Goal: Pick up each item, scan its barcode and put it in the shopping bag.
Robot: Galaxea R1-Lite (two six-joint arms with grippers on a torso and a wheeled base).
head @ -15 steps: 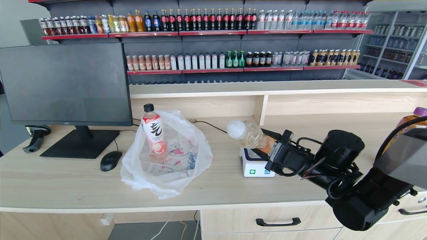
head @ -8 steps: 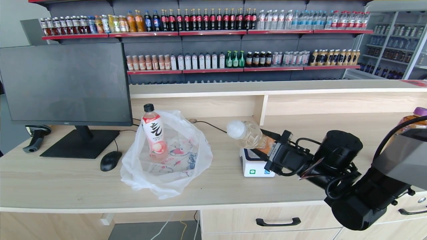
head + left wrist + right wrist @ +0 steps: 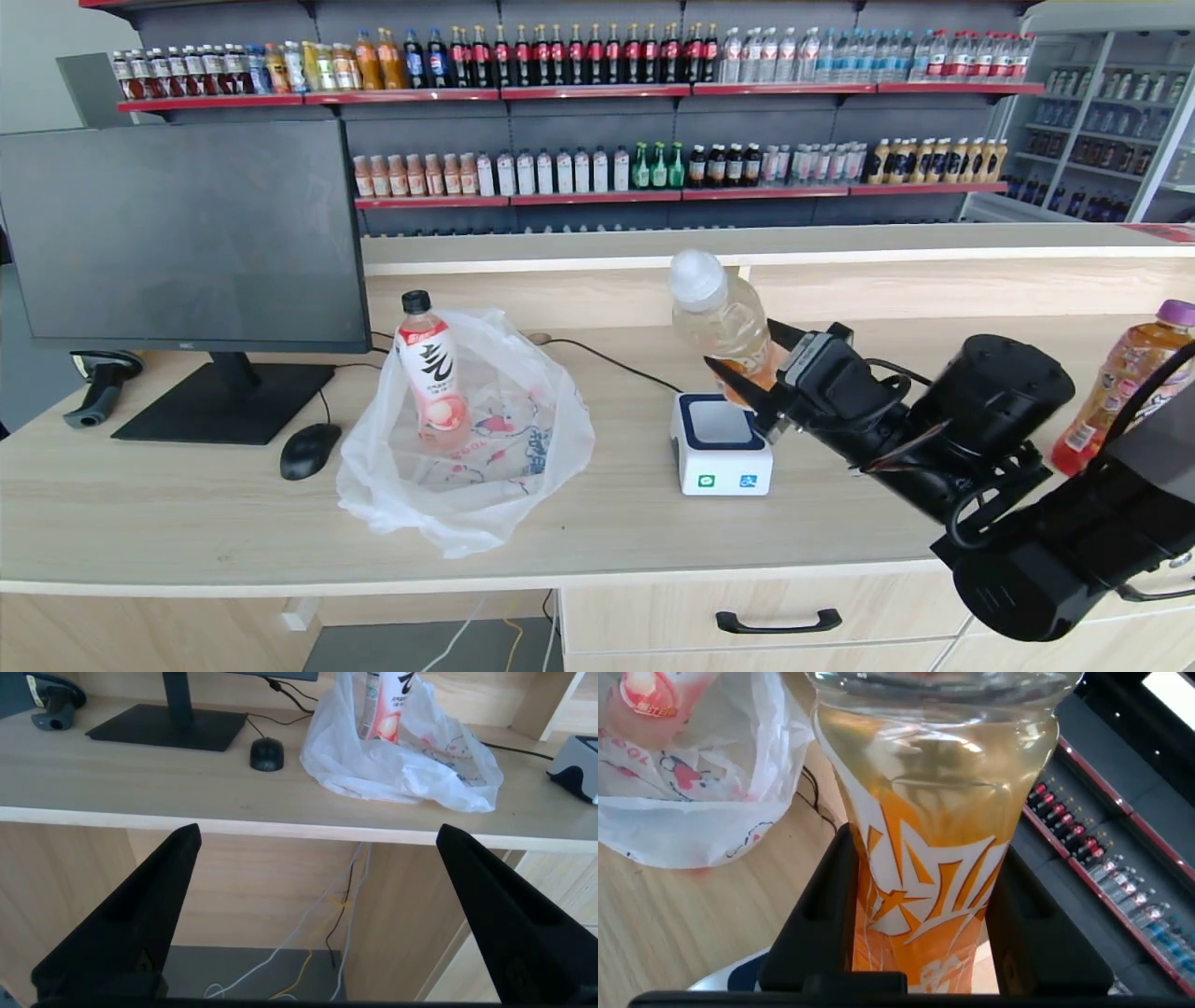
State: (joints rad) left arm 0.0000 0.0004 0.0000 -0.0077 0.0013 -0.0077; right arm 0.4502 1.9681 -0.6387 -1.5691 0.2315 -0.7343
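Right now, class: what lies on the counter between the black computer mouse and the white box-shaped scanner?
In the head view, the crumpled white plastic shopping bag lies there, a pink-labelled bottle standing inside it.

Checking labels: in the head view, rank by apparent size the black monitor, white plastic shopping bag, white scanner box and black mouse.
Largest first:
black monitor
white plastic shopping bag
white scanner box
black mouse

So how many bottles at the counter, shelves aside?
3: pink bottle in the shopping bag, clear bottle in the right gripper near the scanner, orange bottle at counter's right end; others possibly hidden.
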